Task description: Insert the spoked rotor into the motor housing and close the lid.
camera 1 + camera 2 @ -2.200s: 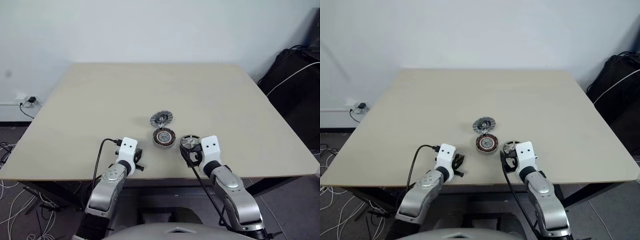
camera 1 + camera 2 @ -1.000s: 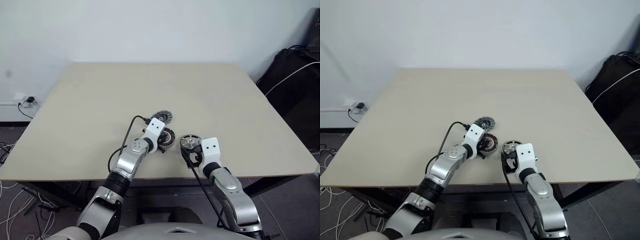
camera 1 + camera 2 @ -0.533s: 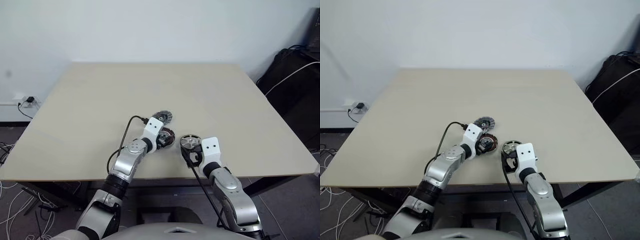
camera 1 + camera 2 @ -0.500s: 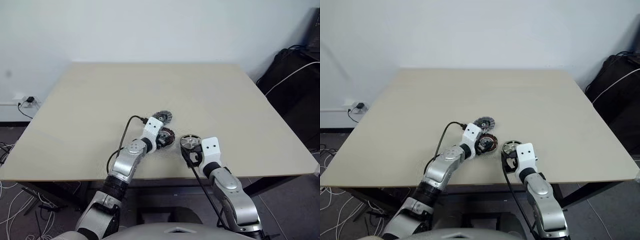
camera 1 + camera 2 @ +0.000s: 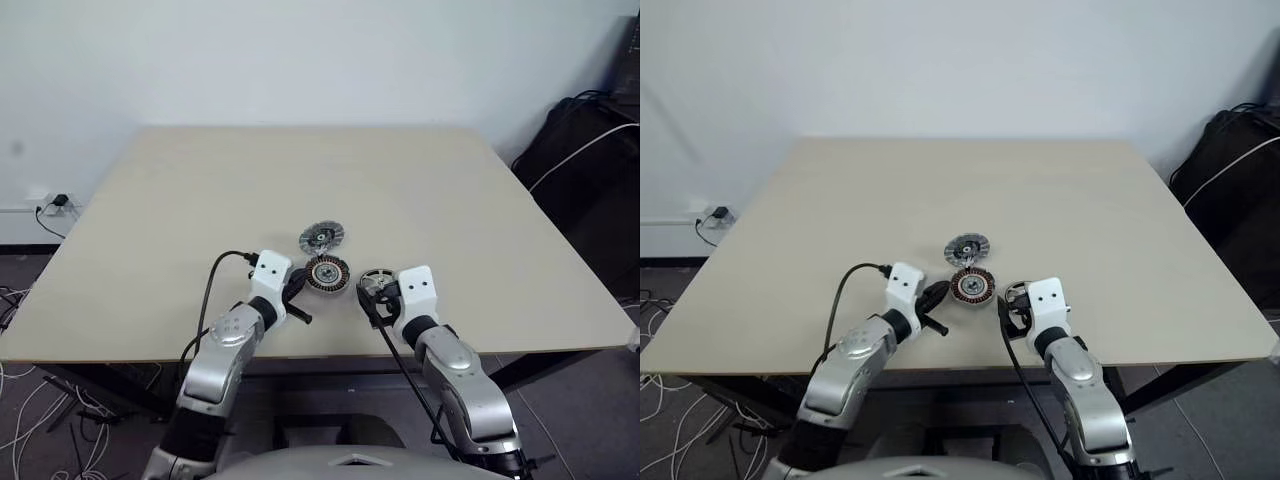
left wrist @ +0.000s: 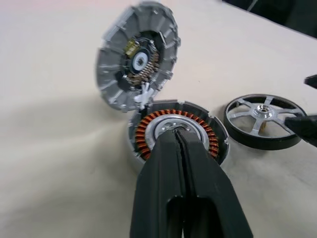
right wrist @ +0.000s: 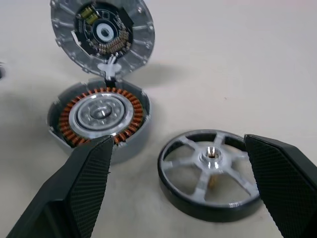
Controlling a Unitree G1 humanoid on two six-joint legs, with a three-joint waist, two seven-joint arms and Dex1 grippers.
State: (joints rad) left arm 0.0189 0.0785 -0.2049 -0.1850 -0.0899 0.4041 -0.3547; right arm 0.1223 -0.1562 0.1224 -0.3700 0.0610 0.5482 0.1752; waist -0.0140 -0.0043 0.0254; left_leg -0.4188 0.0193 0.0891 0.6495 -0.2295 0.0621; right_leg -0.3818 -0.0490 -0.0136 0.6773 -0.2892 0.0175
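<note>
The motor housing (image 5: 327, 273), a dark disc with coppery windings, lies on the table near the front edge. The ribbed lid (image 5: 322, 237) stands tilted up at its far side, inner face showing (image 7: 101, 32). To the right of the housing the spoked rotor (image 5: 376, 283) lies flat. My left gripper (image 6: 176, 136) is shut and empty, its tips just short of the housing (image 6: 178, 134) on its near left side. My right gripper (image 7: 178, 143) is open, with one finger on either side of the rotor (image 7: 210, 166), apart from it.
The tan table (image 5: 200, 200) stretches wide behind the parts, and its front edge is close below my hands. A black bag (image 5: 590, 170) with a white cable sits off the table's right side. Cables lie on the floor at left.
My left gripper has pulled back from the housing toward the left and near edge, and has shut. The right gripper and the three parts stay where they were.
</note>
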